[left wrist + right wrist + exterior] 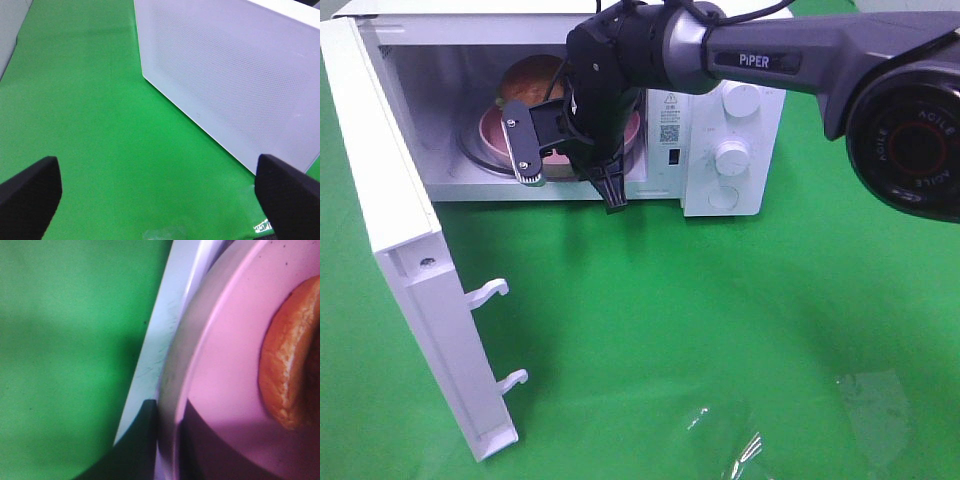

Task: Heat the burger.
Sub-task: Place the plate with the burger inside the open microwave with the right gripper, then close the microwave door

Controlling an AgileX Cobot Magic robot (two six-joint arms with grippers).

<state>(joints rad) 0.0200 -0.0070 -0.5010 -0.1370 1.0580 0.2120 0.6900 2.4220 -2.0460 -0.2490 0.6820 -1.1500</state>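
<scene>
Exterior high view: shows a white microwave (765, 150) at the far edge of the green tabletop (720, 330), with its door (410, 270) swung wide open toward the left edge. Shows the burger (530, 78) inside the microwave, sitting on the round pink plate (492, 130). Shows the right claw (612, 195) reaching down at the front opening, right by the near rim of the plate. Right wrist view: gives a close look at the pink rim, with the brown bun of the burger set back from it and a grey round tray (172, 365) under the plate. Shows one dark claw finger (140, 450) touching the outside of the rim, and another dark shape on the plate just inside it. Cannot tell if the right claw pinches the rim or only sits loosely around it. Left wrist view: shows the left claw (160, 200) spread as wide as can be, holding nothing between its fingers (30, 192). Hangs over the green tabletop, near a white panel with tiny dots (225, 75).
</scene>
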